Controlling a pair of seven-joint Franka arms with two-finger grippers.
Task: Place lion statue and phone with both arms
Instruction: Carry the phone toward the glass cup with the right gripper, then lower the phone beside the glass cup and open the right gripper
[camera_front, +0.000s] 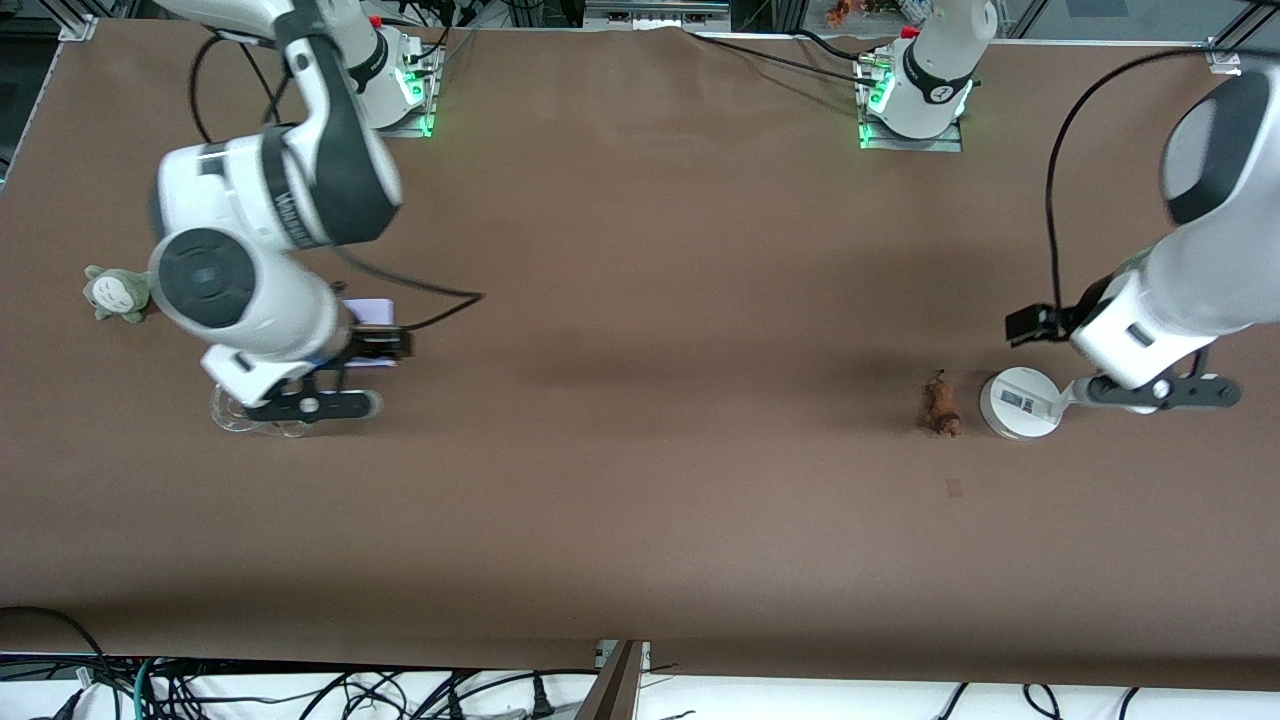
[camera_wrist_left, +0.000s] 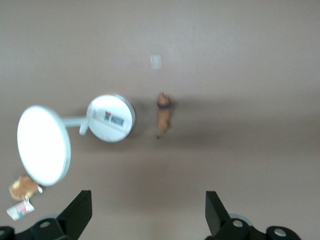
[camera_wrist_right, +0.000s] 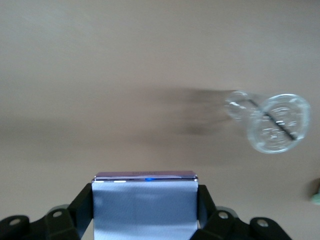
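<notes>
The lion statue (camera_front: 940, 403), a tiny orange-brown figurine with a darker end, lies on the brown table toward the left arm's end, beside a white stand. In the left wrist view the lion statue (camera_wrist_left: 164, 112) lies apart from my left gripper (camera_wrist_left: 148, 200), whose jaws stand wide with only bare table between them. From the front, the left gripper (camera_front: 1035, 322) hangs over the table next to the white stand. My right gripper (camera_front: 372, 342) is shut on the phone (camera_front: 368, 311), a pale lavender slab. Both black fingers press the sides of the phone (camera_wrist_right: 145, 205).
The white stand has a round base (camera_front: 1020, 402) and a disc on an arm (camera_wrist_left: 42, 145). A clear glass stand (camera_front: 245, 415) sits under the right arm. A grey-green plush toy (camera_front: 118, 292) lies at the right arm's end. A small brown tagged toy (camera_wrist_left: 22, 187) lies by the disc.
</notes>
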